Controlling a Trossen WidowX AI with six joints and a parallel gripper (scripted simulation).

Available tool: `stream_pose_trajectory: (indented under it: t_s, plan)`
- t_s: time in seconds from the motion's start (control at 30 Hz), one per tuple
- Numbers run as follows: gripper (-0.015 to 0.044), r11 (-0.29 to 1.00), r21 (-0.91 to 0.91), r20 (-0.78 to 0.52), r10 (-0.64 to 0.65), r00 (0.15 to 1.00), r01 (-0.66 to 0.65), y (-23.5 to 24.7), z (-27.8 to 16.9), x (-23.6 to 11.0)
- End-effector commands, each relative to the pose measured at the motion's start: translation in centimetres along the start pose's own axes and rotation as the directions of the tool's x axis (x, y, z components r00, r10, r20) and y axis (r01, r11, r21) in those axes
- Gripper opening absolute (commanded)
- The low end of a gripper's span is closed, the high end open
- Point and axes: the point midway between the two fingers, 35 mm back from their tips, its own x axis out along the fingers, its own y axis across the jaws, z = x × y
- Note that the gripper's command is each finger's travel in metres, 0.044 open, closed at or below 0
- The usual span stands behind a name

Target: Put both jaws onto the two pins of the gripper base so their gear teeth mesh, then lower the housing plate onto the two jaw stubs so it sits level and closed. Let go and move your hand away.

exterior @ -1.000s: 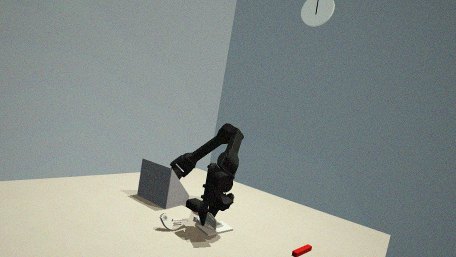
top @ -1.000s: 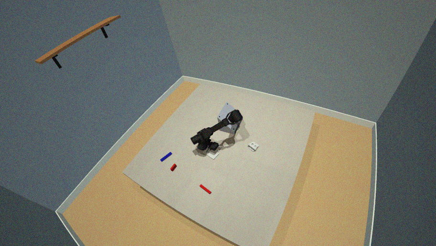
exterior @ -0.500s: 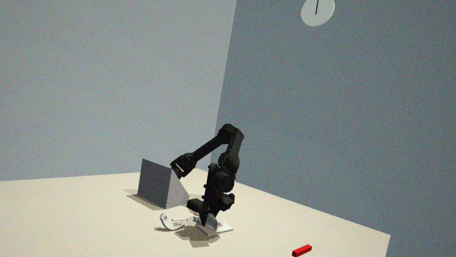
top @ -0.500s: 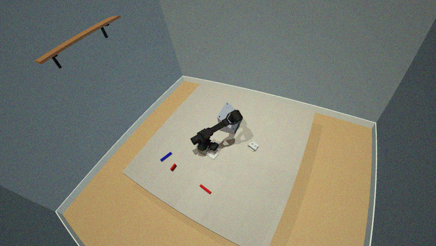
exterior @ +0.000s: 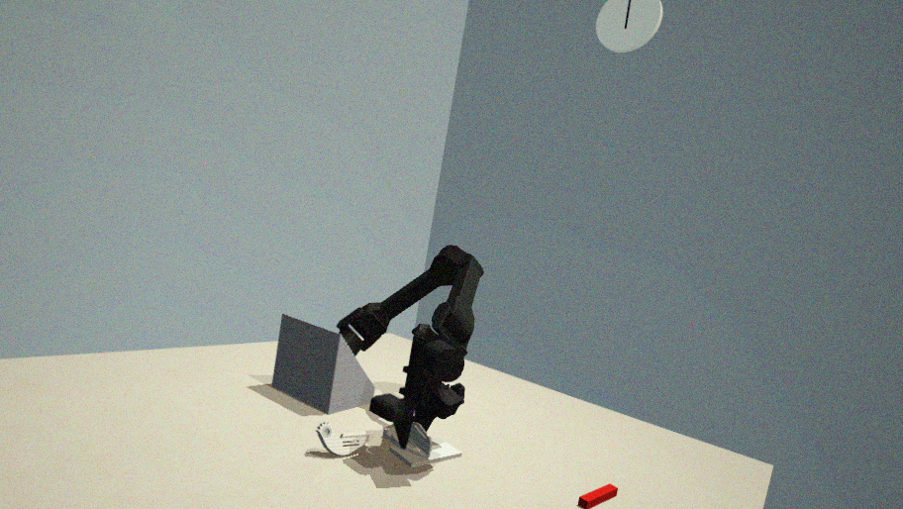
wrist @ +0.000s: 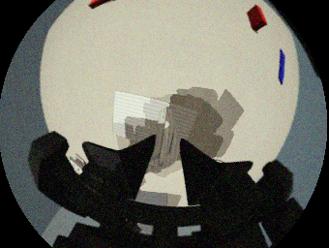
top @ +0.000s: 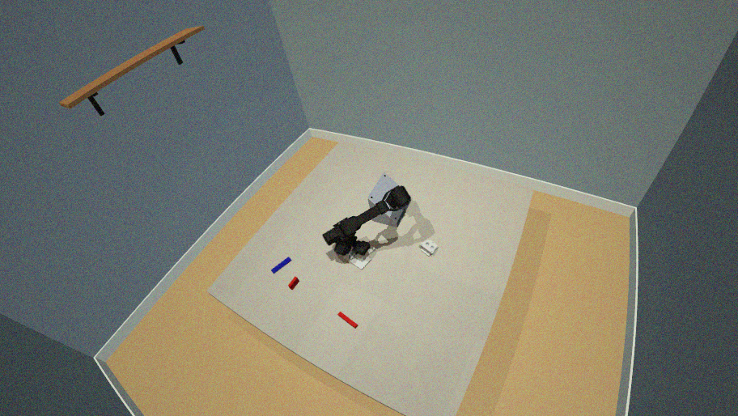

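The gripper base is a white plate on the table, partly in the arm's shadow. My gripper points down over it, low, shut on a thin pale grey part that seems to be a jaw. It stands steeply between the fingertips; its teeth and hole are hidden, and I cannot tell whether it touches a pin. A white part with two round holes, perhaps the housing plate, lies apart to the right in the top view. A white toothed, slotted part shows left of the base. The other jaw is not clear.
The arm rises from a grey wedge mount behind the base. A red bar, a short red block and a blue bar lie on the table, away from the base.
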Motion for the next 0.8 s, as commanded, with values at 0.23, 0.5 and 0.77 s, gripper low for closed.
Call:
stream_pose_trajectory:
  t_s: [0.23,0.5,0.77]
  plan:
    - [0.0134,1.0,0.002,0.003,0.005,1.0,-0.005,0.07,0.08,0.13]
    - [0.0134,1.0,0.002,0.003,0.005,1.0,-0.005,0.07,0.08,0.13]
    - [0.016,1.0,0.0,0.0,0.0,1.0,0.0,0.0,0.0,0.01]
